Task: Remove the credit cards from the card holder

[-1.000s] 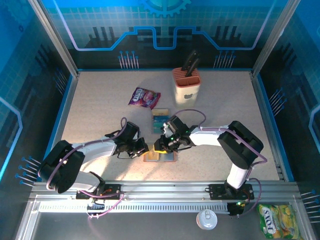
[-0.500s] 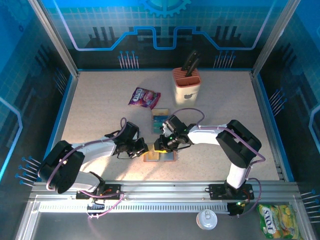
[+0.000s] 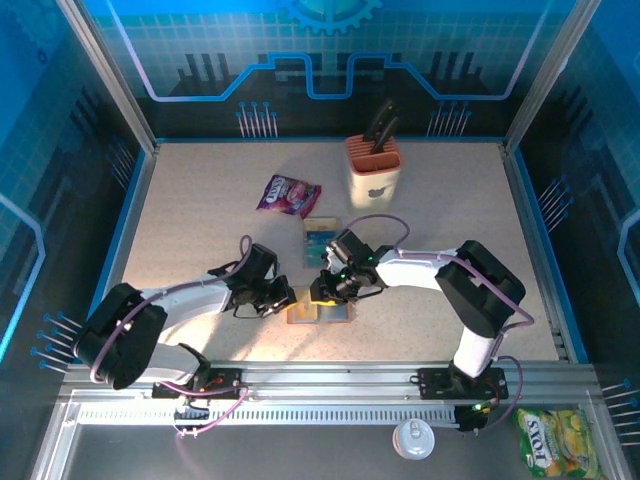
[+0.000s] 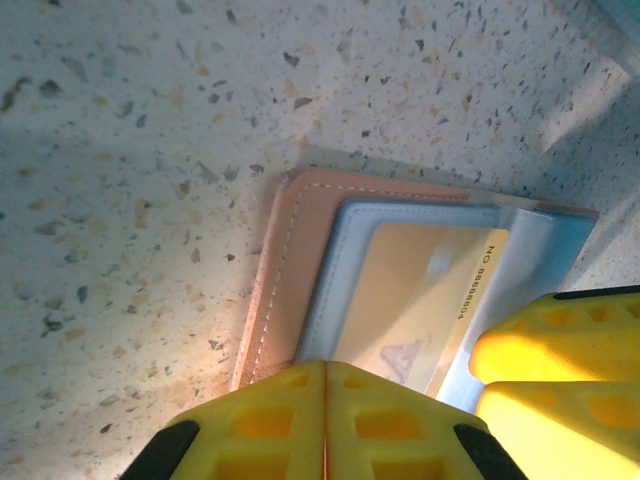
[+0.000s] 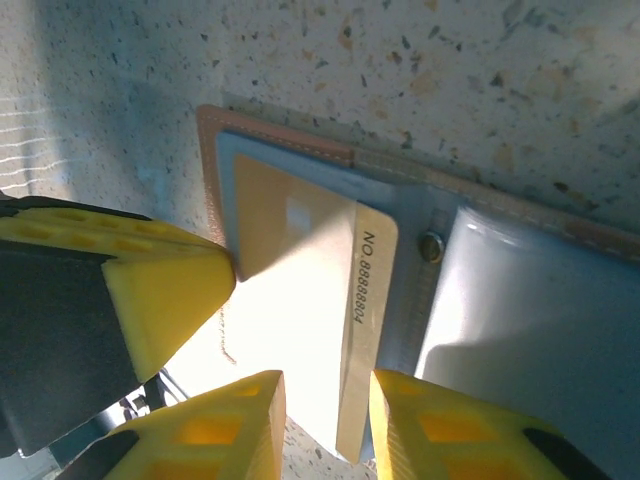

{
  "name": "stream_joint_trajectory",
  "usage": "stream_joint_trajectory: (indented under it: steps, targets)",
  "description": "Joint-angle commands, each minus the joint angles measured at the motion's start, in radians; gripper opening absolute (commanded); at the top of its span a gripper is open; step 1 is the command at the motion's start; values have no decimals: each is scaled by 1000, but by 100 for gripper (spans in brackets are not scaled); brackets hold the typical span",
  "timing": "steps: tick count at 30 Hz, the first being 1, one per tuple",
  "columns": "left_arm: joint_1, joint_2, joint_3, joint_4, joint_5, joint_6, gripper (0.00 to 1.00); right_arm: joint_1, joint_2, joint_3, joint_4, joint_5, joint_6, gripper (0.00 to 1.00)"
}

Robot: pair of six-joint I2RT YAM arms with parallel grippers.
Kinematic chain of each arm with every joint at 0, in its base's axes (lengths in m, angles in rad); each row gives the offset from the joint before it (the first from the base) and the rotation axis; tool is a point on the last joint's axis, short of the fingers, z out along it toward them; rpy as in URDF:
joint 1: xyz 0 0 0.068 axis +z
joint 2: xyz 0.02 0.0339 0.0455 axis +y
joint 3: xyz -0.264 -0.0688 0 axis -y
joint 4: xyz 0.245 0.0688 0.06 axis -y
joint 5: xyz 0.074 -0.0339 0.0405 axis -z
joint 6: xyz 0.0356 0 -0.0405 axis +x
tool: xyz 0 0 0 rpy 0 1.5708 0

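Note:
The brown card holder [image 3: 337, 315] lies open on the table between my two grippers, grey-blue inner faces up [image 5: 520, 320]. A tan credit card [image 5: 290, 300] printed with a number sticks partway out of its pocket [image 4: 420, 290]. My right gripper [image 5: 325, 400] stands slightly open over that card's free end, the card's pale edge strip showing in the gap between the fingers. My left gripper [image 4: 325, 375] is shut, its tips pressed down at the holder's stitched brown edge [image 4: 280, 270]. In the top view both grippers, left [image 3: 287, 297] and right [image 3: 322, 292], meet over the holder. A box, teal and blue, lies flat behind them.
A purple snack packet [image 3: 288, 194] lies at the back left of centre. The beige knife block [image 3: 374, 168] with an orange top stands behind and right of the teal box. A can [image 3: 413, 437] and a green packet [image 3: 557, 443] sit outside the table's near rail.

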Motion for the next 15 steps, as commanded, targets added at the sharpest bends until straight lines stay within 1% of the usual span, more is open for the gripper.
stream_joint_trajectory:
  steps: [1, 3, 7, 11, 15]
  targets:
    - [8, -43, -11, -27, 5, -5, 11, 14, -36, 13, -7, 0, -7, 30]
    - [9, -60, -8, -27, 2, -7, 12, 13, -37, 13, 13, -12, -3, 30]
    - [9, -68, -12, -28, 11, -8, 11, 14, -28, 8, 54, -37, 10, 30]
    - [9, -51, -30, -6, 40, -14, 8, 13, -5, 4, 78, -56, 22, 30]
    - [9, -34, -39, -18, 34, -16, 3, 14, 17, 9, 79, -67, 27, 30]
